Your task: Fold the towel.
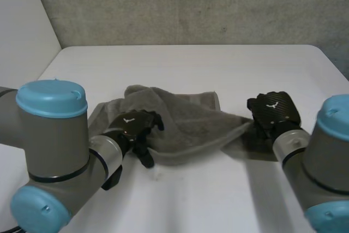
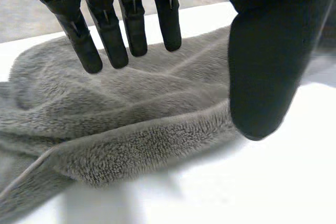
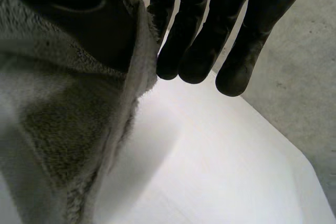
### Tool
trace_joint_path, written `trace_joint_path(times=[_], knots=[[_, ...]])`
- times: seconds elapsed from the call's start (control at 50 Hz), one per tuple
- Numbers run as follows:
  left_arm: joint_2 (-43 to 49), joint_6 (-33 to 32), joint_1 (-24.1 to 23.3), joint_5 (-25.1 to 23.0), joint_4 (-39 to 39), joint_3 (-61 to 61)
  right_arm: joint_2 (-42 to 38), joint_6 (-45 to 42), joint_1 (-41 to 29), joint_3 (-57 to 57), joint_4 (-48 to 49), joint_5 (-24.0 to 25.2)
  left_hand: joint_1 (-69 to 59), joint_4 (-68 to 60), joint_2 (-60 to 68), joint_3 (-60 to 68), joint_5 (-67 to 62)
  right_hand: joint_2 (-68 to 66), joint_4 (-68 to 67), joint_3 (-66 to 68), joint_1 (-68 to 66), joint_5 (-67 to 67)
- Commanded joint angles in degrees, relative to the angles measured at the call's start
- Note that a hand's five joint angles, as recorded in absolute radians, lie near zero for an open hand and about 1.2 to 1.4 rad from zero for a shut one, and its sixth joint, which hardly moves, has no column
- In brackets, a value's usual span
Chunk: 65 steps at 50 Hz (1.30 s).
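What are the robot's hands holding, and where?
The right hand pinches the towel by its right corner. The left hand is open over the near edge, holding nothing.

Soft diffuse light, bright table, shadow under towel

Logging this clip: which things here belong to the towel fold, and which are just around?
Job: grey towel; left hand, open over its near edge; right hand, pinching its right corner.
Not part of it: white table underneath; grey wall behind.
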State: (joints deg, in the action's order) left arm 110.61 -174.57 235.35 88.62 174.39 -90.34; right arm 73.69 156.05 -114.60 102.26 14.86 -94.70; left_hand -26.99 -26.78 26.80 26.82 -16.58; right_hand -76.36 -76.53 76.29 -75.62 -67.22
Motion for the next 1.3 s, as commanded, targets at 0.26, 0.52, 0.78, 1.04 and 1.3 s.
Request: trace_joint_path(times=[0.26, 0.52, 0.78, 1.04, 1.3], knots=[[-1.89, -5.69, 11.36, -4.34, -0.63, 1.40, -1.36, -4.52, 7.98, 1.45, 0.69, 3.12, -4.09, -4.29, 4.27, 4.25, -4.50, -3.64, -3.47, 3.71, -4.38, -2.78], [-1.54, -16.84, 16.99, -4.43, 4.10, -10.01, -2.15, -5.84, 8.60, 1.71, 0.96, 3.03, -12.83, -13.04, 13.02, 13.00, -13.24, -3.64, -3.47, 3.71, -4.38, -2.78], [0.30, -23.18, 17.34, -4.34, 15.09, -13.54, -2.24, -5.75, 8.60, 2.06, 0.96, 3.03, -12.16, -12.36, 12.35, 12.33, -12.57, -3.64, -3.47, 3.71, -4.38, -2.78], [3.73, -23.27, 17.25, -4.60, 15.27, -12.22, -2.06, -5.75, 8.60, 2.68, 1.22, 3.03, -11.99, -12.19, 12.18, 12.16, -12.40, -3.64, -3.47, 3.71, -4.38, -2.78], [3.91, -23.27, 17.16, -4.78, 15.54, -11.26, -2.24, -5.75, 8.60, 2.77, 1.93, 3.03, -10.48, -10.68, 10.67, 10.64, -10.89, -3.64, -3.47, 3.71, -4.38, -2.78]])
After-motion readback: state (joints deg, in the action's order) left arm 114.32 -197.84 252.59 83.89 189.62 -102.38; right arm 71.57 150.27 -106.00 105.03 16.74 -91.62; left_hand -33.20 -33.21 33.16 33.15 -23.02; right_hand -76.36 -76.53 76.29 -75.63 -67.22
